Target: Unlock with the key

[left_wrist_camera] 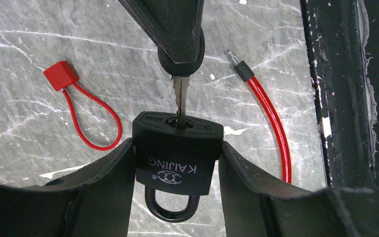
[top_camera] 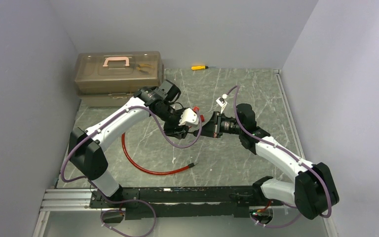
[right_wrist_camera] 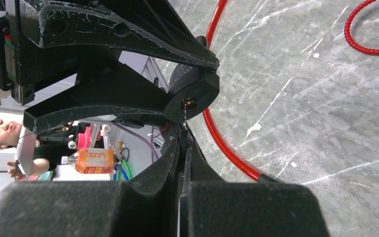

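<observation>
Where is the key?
In the left wrist view, the key, pinched by the right gripper, stands in the padlock held by the left gripper.

Matt black padlock (left_wrist_camera: pixel 177 148), bright metal key (left_wrist_camera: pixel 180 96), glossy red cable (left_wrist_camera: pixel 275 123), smooth grey marbled tabletop (left_wrist_camera: pixel 24 64).

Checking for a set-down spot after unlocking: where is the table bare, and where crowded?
Bare: back right, between the yellow screwdriver and the right wall; near middle, between the tip of the red cable and the right arm. Crowded: centre, where the left hand and right hand meet at the padlock; back left, by the toolbox.
</observation>
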{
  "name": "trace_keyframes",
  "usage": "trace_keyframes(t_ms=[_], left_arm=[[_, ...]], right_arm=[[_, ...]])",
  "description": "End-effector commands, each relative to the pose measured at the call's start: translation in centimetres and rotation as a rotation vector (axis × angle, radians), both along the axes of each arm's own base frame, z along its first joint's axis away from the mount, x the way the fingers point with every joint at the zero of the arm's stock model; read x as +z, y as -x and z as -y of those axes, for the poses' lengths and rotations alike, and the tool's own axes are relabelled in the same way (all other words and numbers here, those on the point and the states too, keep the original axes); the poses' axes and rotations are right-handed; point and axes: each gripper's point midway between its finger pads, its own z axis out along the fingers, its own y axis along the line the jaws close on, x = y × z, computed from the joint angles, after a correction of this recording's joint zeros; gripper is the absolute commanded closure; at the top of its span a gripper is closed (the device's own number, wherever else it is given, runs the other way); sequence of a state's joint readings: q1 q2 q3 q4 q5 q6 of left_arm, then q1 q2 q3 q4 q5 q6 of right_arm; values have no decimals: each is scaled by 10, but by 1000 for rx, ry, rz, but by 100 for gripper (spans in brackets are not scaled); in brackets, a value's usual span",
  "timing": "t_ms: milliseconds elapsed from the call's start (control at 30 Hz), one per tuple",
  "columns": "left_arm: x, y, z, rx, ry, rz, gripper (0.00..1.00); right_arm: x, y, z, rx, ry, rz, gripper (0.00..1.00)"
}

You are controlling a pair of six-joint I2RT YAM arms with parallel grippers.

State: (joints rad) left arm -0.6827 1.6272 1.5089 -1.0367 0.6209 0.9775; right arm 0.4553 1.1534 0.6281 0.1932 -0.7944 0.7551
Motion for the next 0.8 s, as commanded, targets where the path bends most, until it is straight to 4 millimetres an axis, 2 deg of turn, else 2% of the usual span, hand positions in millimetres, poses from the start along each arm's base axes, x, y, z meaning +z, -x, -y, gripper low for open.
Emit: trace_keyframes(t_ms=[0,767], left_arm=[[38,7,11,-29,112,44,100],[49,-8,18,13,122,95,100]], right_arm=[[8,-5,-2,2,-37,40,100],[0,-8,-5,14,-37,10,100]])
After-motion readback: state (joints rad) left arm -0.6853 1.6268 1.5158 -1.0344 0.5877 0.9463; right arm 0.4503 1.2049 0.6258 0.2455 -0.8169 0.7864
